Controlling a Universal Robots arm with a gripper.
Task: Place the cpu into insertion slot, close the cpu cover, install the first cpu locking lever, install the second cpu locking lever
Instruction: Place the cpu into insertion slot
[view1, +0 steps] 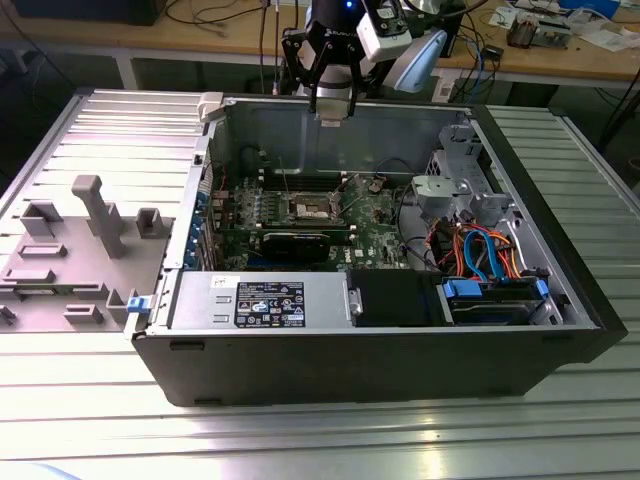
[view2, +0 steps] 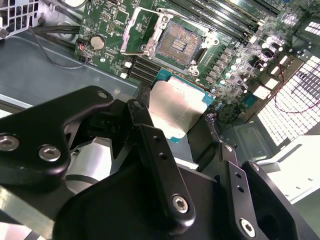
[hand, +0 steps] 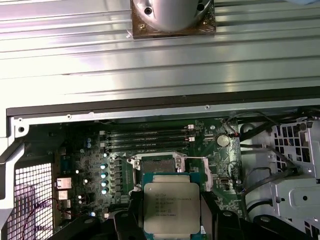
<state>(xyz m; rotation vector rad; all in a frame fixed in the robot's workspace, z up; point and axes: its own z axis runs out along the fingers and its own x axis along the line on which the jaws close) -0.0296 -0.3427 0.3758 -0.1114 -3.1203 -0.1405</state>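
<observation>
Over the far side of the case: holding the cpu flat in a clenched pincer, apart from the bare insertion slot, cpu cover swung up; print on top unreadable.

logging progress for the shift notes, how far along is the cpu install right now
Nothing looks finished yet. In hand: the gripper hangs over the motherboard, its fingers shut on the cpu. The insertion slot is bare with its pin grid exposed, and the cpu cover stands swung open beside it. So all four steps are left: the chip is not seated, and the cover is not closed or locked down.
</observation>
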